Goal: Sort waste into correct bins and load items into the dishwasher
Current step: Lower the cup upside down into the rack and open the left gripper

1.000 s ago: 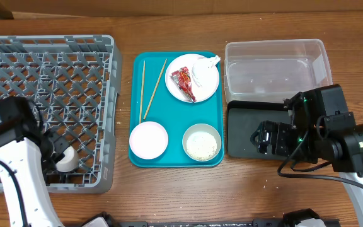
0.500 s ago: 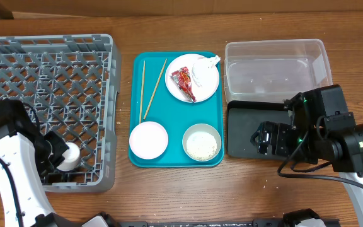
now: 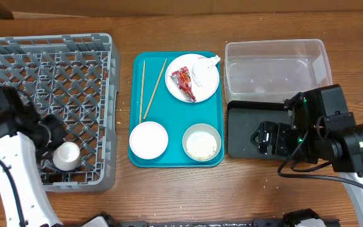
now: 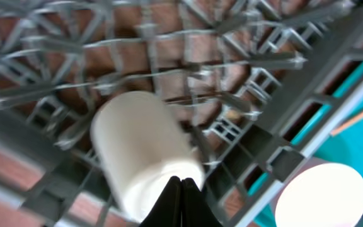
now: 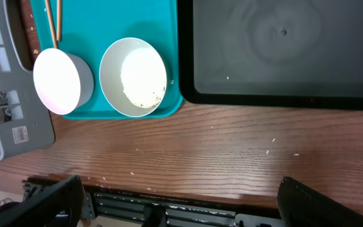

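Observation:
The small white cup (image 3: 67, 155) lies in the front right of the grey dish rack (image 3: 49, 63); in the left wrist view the cup (image 4: 140, 148) lies on its side on the lattice. My left gripper (image 4: 181, 188) is shut and empty just above it, also seen overhead (image 3: 49, 135). On the teal tray (image 3: 176, 157) are two chopsticks (image 3: 150, 85), the plate (image 3: 201, 91) with red wrapper (image 3: 184, 83) and napkin (image 3: 204, 68), the pinkish bowl (image 3: 148, 139) and the grey-green bowl (image 3: 201, 143) holding rice. My right gripper (image 5: 181, 208) is open and empty near the black tray.
The clear tub (image 3: 276, 66) stands at the back right, with the black tray (image 3: 244, 126) in front of it, partly under my right arm. The right wrist view shows the black tray (image 5: 282, 50), both bowls (image 5: 133, 77) and scattered rice grains on the wood.
My left arm has drawn back and up from the cup, which stays in the rack. The right arm has not moved.

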